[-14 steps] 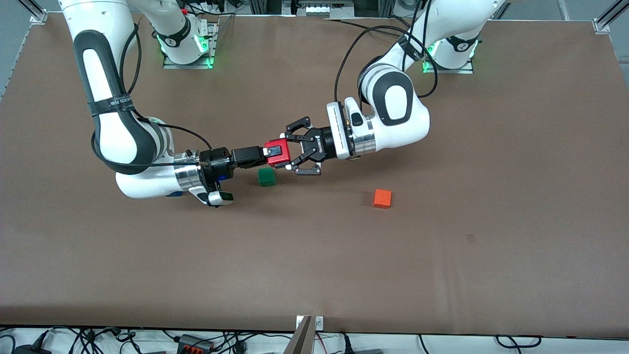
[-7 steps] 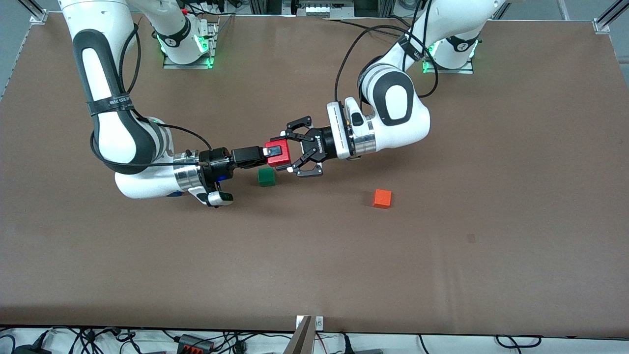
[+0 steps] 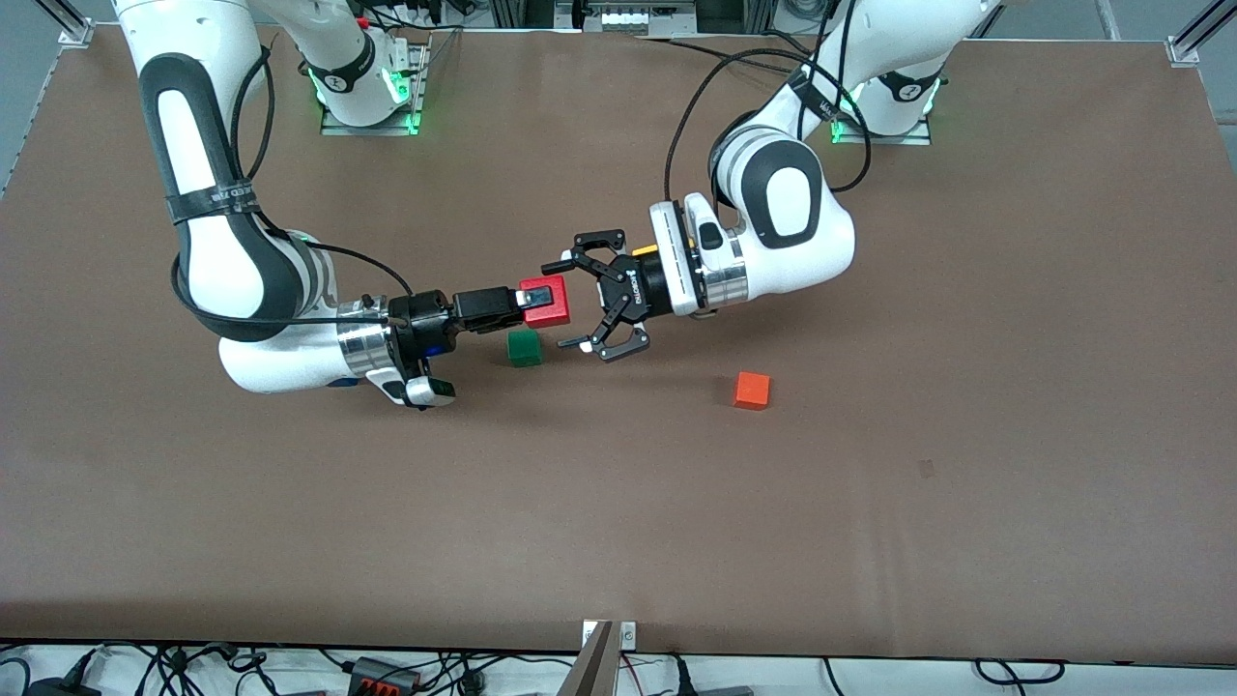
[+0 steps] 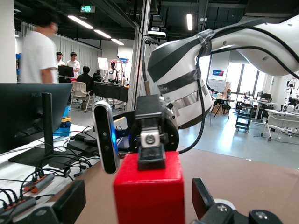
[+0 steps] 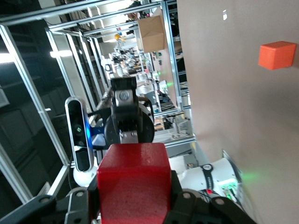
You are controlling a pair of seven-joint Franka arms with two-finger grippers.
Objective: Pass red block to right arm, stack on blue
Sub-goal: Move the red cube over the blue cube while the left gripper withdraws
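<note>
Right gripper (image 3: 530, 302) is clamped on the red block (image 3: 545, 302), held up in the air over the brown table (image 3: 618, 503), just above the green cube (image 3: 524, 348). Left gripper (image 3: 588, 304) faces it from the left arm's end, fingers spread wide and clear of the block — we see a gap between its fingertips and the red faces in the front view.

Surface: one big brown mat covering the whole table, plain, with a faint dark mark toward the left arm's end, nearer the front camera than the orange cube (image 3: 751, 390). Both arm bases sit along the edge farthest from the front camera, green lights on at each. Cables and power strips run along the near edge, off the mat.

Room, from the left wrist view: open lab hall, strip lights overhead, a monitor (image 4: 32, 116) on a white bench, people standing and sitting farther back. Right wrist view shows aluminium frame racks.

Blue cube — we only catch a sliver of blue (image 3: 340, 381) under the right arm's wrist, mostly hidden. Orange cube sits alone, well apart from the green one.
</note>
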